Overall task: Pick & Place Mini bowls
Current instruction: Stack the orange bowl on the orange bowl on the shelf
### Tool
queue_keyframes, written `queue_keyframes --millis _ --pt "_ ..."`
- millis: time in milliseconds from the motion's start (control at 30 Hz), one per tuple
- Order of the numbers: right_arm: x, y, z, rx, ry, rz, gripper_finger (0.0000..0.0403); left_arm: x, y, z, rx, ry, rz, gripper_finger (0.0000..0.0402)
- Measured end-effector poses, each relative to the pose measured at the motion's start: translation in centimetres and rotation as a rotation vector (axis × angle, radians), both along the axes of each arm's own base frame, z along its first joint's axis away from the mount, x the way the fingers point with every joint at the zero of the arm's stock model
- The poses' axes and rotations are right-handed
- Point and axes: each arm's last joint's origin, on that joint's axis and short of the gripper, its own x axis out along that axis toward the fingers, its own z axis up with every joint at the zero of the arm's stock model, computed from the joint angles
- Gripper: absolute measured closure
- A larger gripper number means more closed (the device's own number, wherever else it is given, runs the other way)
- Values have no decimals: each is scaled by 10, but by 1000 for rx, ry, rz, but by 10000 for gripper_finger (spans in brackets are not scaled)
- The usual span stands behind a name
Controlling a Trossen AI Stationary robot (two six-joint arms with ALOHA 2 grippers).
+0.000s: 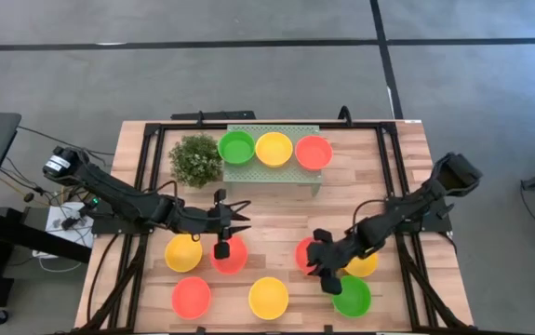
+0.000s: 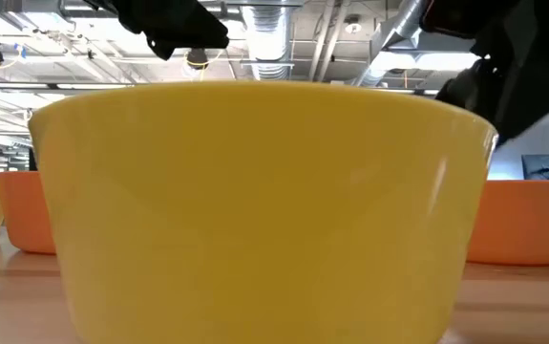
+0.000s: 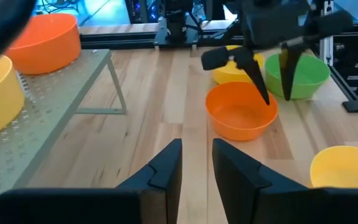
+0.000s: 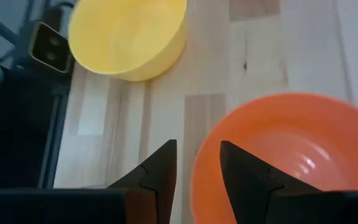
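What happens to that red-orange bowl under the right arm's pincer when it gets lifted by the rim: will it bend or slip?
The red-orange bowl looks like thin moulded plastic, so probably light and fairly stiff. Its glossy inside suggests it could slip. The right pincer straddles its rim, open; a one-sided hold may let it tilt. Its flat base should keep it from rolling.

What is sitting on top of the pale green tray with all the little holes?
Three mini bowls sit on the tray: green, yellow and red-orange. All look empty. Underneath them, the tray surface is hidden.
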Motion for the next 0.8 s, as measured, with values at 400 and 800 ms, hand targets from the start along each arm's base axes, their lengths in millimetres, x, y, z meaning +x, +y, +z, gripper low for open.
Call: queue_keyframes --millis 400,800 --pt "15 9 -21 -95 117 -50 284 0 -1 0 -1 -1 -3 312" --pt "9 8 -26 -191 160 48 373 0 -1 1 -24 -15 3 312"
